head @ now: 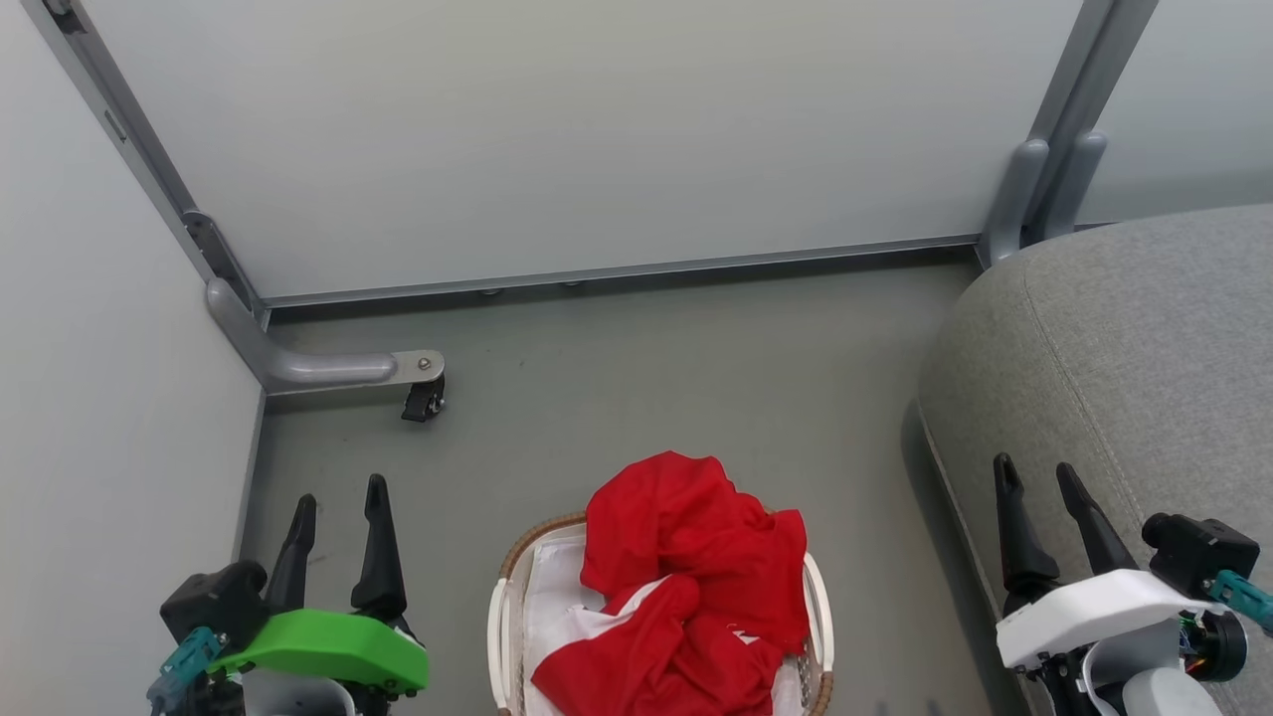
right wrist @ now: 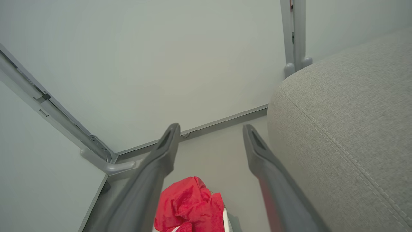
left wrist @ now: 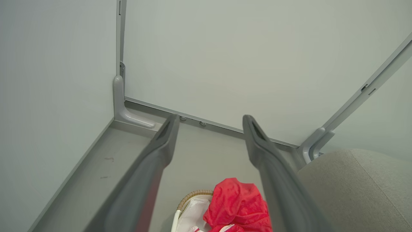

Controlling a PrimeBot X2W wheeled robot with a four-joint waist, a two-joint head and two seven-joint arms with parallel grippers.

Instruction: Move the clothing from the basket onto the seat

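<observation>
Rightward, the big grey seat (head: 1124,378) rises beside the floor (head: 597,398). On that floor the basket (head: 504,617) stands between the two arms. Red clothing (head: 686,567) is heaped in the basket, draping over its rim. The left gripper (head: 341,494) and right gripper (head: 1035,466) hang with fingers spread wide, gripping nothing.
</observation>
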